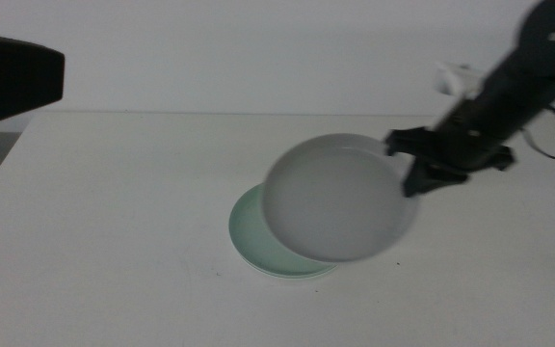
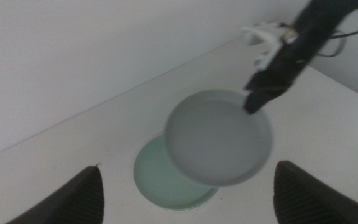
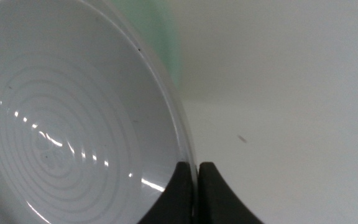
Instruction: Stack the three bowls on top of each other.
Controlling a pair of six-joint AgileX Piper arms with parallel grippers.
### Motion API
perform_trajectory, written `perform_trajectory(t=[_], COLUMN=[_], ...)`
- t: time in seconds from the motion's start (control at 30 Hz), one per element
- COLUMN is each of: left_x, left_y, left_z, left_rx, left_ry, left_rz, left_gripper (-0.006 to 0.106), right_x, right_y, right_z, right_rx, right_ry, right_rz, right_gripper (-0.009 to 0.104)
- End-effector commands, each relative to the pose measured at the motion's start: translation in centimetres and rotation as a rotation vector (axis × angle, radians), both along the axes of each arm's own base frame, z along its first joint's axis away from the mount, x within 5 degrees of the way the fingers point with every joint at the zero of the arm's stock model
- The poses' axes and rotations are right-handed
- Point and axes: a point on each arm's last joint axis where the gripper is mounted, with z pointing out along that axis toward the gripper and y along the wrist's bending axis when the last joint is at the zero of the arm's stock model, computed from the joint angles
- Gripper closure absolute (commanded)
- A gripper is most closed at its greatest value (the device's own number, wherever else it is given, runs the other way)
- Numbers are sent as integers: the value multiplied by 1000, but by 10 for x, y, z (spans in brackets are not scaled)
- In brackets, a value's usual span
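Middle view shows the right gripper (image 1: 408, 172) clenched on the rim of the grey bowl (image 1: 337, 198), which hangs tilted in the air — partly over the mint green bowl (image 1: 251, 236) lying on the white table (image 1: 114, 231). From the left wrist, the left gripper (image 2: 188, 193) hovers well back — its jaws spread wide, holding nothing.

Right pincer (image 3: 196, 186) pinching grey bowl (image 3: 73, 118) rim.

soft even light, dim grey cast; grey bowl (image 1: 335, 200) motion-blurred; glints on its ribbed inside, right wrist view.
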Motion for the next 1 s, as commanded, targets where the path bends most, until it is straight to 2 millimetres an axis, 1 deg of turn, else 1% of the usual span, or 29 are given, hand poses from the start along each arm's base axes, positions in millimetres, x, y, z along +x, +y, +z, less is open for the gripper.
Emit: perform_trajectory(t=[0.0, 0.07, 0.13, 0.23, 0.37, 0.5, 0.6, 0.67, 0.7, 0.73, 0.77, 0.83, 0.9, 0.93, 0.97], left_x=[-2, -2, -2, -2, -2, -2, -2, -2, -2, -2, -2, -2, -2, -2, -2], left_y=[1, 1, 1, 1, 1, 1, 1, 1, 1, 1, 1, 1, 1, 1, 1], left_z=[3, 3, 3, 3, 3, 3, 3, 3, 3, 3, 3, 3, 3, 3, 3], left_rx=[-13, -13, -13, -13, -13, -13, -13, -13, -13, -13, -13, -13, -13, -11, -9], left_ry=[-16, -16, -16, -16, -16, -16, -16, -16, -16, -16, -16, -16, -16, -17, -17], left_rz=[4, 4, 4, 4, 4, 4, 4, 4, 4, 4, 4, 4, 4, 5, 6], left_gripper=[7, 7, 7, 7, 7, 7, 7, 7, 7, 7, 7, 7, 7, 7, 7], right_x=[11, 22, 32, 47, 58, 63, 67, 68, 69, 69, 70, 71, 71, 71, 71], right_y=[20, 34, 43, 50, 55, 57, 58, 58, 57, 57, 58, 58, 59, 60, 60], right_z=[-2, -8, -14, -31, -50, -68, -78, -83, -84, -85, -86, -85, -81, -77, -69], right_rx=[12, 16, 31, 39, 30, 18, 16, 8, 3, 1, 2, 3, 11, 17, 27], right_ry=[-1, 1, 11, 39, 74, 101, 99, 99, 99, 98, 92, 83, 67, 59, 43], right_rz=[27, 49, 55, 50, 49, 47, 41, 41, 42, 42, 40, 46, 73, 91, 121], right_gripper=[97, 97, 97, 97, 97, 97, 97, 94, 91, 84, 75, 51, 21, 9, 3])
